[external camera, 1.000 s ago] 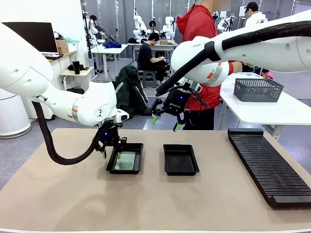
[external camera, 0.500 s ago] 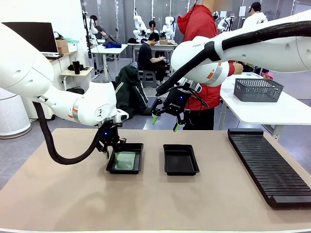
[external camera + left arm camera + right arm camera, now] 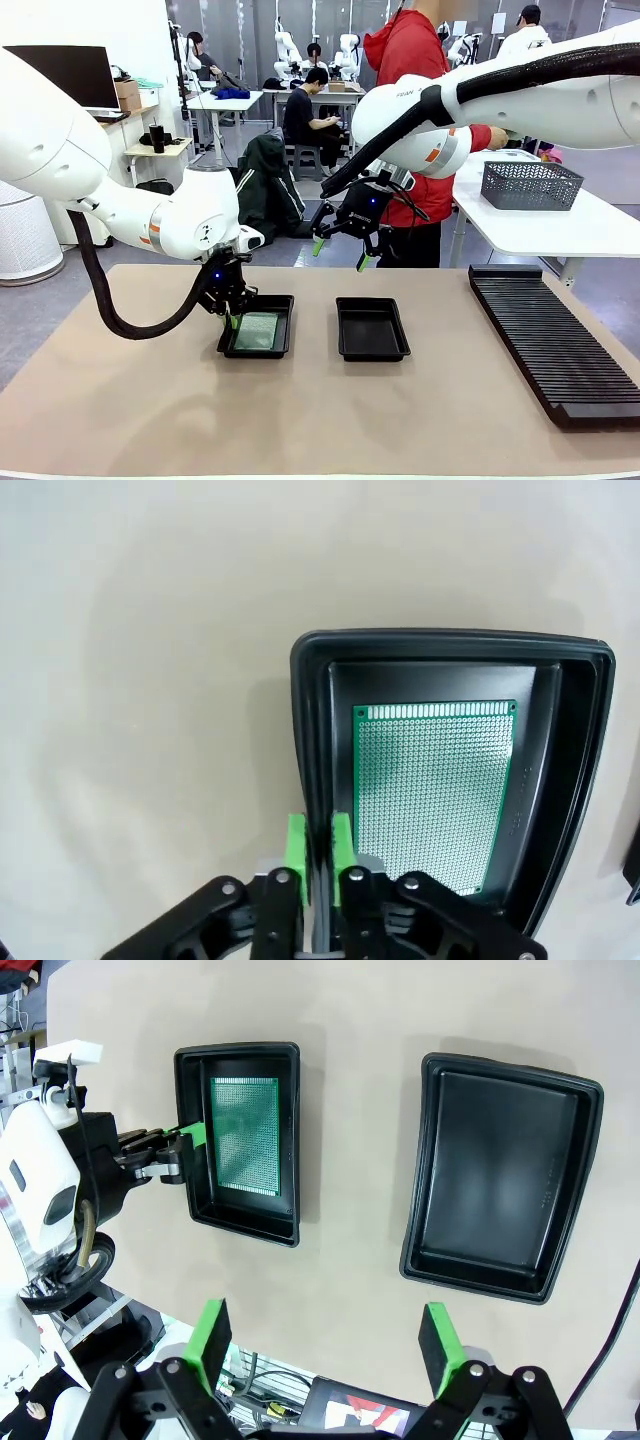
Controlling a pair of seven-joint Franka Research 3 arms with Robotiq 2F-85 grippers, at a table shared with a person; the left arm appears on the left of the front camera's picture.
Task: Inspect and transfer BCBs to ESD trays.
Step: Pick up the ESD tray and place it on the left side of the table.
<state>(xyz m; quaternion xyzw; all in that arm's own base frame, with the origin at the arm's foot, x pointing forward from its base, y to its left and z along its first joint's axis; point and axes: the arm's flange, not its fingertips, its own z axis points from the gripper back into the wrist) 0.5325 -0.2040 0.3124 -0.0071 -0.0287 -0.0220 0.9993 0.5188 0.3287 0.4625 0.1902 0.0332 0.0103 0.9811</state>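
**Left fingers pinched in on the tray wall since a second ago**

Left gripper (image 3: 231, 318) stood with its pads apart over the tray's edge a second back; now the two green pads (image 3: 296, 840) have come together, one on each side of the wall. From the left wrist view the wall runs straight up between them, so the jaws are clamped on the rim of the left-hand tray (image 3: 311, 730), not on the board.

- BCB (image 3: 435, 795): green perforated board, lying flat on the floor of that same tray, just inside the gripped wall. It leaves a strip of black floor bare on the far side. Not touched by the pads.
- Tray position: seems unchanged on the table (image 3: 120, 400).
- Second tray (image 3: 372, 330): black, same size, nothing in it, just beside the first with a gap between.
- Right gripper (image 3: 338, 255): unmoved, hanging well above the table behind the second tray, fingers spread wide, holding nothing.
- Ribbed black rack (image 3: 550, 340): along the table's right side, well apart from both trays.
- Person (image 3: 410, 50) in a red top stands behind the right arm, one arm reaching toward the side table where a grey mesh basket (image 3: 530, 185) sits.
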